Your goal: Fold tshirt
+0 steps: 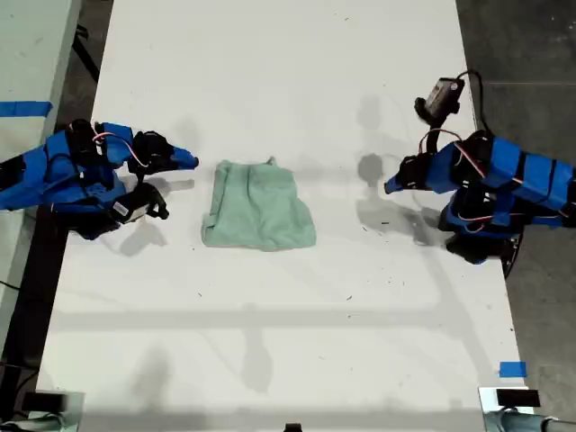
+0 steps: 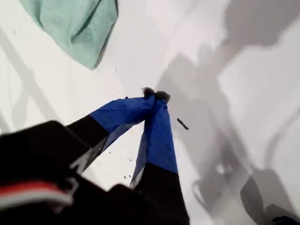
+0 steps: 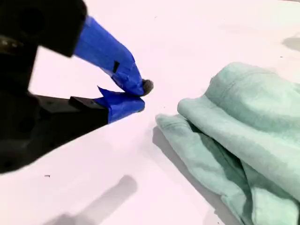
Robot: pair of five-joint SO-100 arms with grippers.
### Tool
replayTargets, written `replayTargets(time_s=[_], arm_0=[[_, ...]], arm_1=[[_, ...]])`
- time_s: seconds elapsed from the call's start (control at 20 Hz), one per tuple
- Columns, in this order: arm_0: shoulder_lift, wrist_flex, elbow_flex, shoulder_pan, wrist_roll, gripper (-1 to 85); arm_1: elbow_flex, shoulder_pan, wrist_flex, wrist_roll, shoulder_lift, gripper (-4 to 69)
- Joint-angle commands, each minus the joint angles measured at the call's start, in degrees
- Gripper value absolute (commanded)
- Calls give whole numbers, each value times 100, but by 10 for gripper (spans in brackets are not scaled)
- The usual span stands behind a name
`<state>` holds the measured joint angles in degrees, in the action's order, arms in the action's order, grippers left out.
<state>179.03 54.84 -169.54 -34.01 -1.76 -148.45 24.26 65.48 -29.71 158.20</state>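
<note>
The tshirt [image 1: 261, 217] lies in a folded, bunched heap on the white table [image 1: 288, 342], a bit left of the middle of the exterior view. It is pale green and nothing holds it.

My second gripper [image 1: 191, 162] is the one on the exterior view's left. Its blue tips point at the shirt's upper left corner in that view and sit just beside it, not touching. In the second wrist view the two blue tips [image 3: 138, 96] are pressed together at the end with nothing between them, and the shirt [image 3: 243, 140] lies close by on the table with a small strip of bare table in between.

My first gripper [image 1: 389, 187] is on the exterior view's right, well apart from the shirt, with bare table between them. In the first wrist view its blue tips [image 2: 155, 95] meet at the end and hold nothing. Only a corner of the shirt [image 2: 75, 26] shows there, far from the tips.

A bit of blue tape [image 1: 512, 369] is stuck near the lower right corner of the exterior view
</note>
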Motion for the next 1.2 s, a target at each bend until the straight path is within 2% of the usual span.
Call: replayTargets(time_s=[0.0, 0.1, 0.15, 0.25, 0.35, 0.45, 0.6, 0.85, 1.15], arm_0=[[1336, 70, -589, 255, 255, 1], [2733, 686, -1248, 457, 606, 1], [2479, 659, -1266, 501, 606, 1], [2689, 773, -1266, 694, 563, 10], [2716, 809, -1274, 993, 615, 81], [2716, 817, -1274, 1283, 615, 112], [2716, 817, -1274, 2101, 615, 128], [2716, 817, -1274, 2900, 615, 128], [2716, 817, -1274, 2979, 615, 128]], arm_1=[[-817, -404, -448, 606, 976, -13], [-1644, -589, -492, 1213, 1898, -13], [-2083, -615, -308, 1556, 2558, -13], [-2786, -659, 580, 2109, 4175, -12], [-2760, -650, 642, 2593, 3955, 4], [-2769, -580, 624, 1310, 4157, 29], [-2760, -554, 642, -1740, 4157, 32], [-2751, -580, 668, -1687, 4157, 19], [-2751, -580, 668, -1687, 4157, 18]])
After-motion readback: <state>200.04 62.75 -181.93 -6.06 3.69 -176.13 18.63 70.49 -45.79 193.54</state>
